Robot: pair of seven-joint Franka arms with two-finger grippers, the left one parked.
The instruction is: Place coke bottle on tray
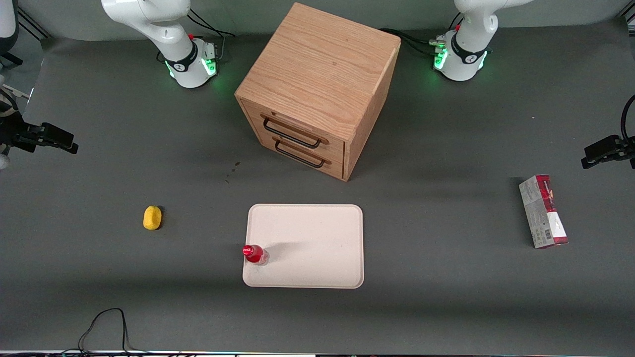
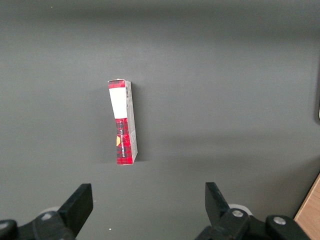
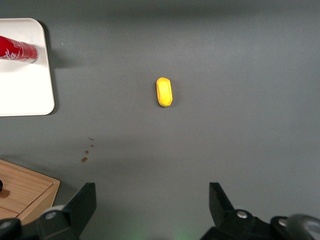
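Since the coke bottle already stands upright on the tray, close to the rim at the corner nearest the front camera on the working arm's side, the placement looks done; I judge that little remains beyond the arm settling clear. The bottle is small, clear plastic, round in section, with a red cap and a red label bearing white lettering, and it casts a soft shadow across the tray floor. The tray is a flat, matte cream-white rectangle with rounded corners and a low raised rim, bare apart from the bottle.

The gripper is high over the table toward the working arm's end, well apart from the bottle, its two dark fingers spread wide and holding nothing.

On the table, a dull dark-grey mat, a glossy yellow lemon-shaped lump lies alone beneath the gripper. Farther from the front camera than the tray sits a wooden drawer cabinet, light oak grain with two dark wire handles. A red-and-grey carton lies toward the parked arm's end. A few small brown specks mark the mat near the cabinet.
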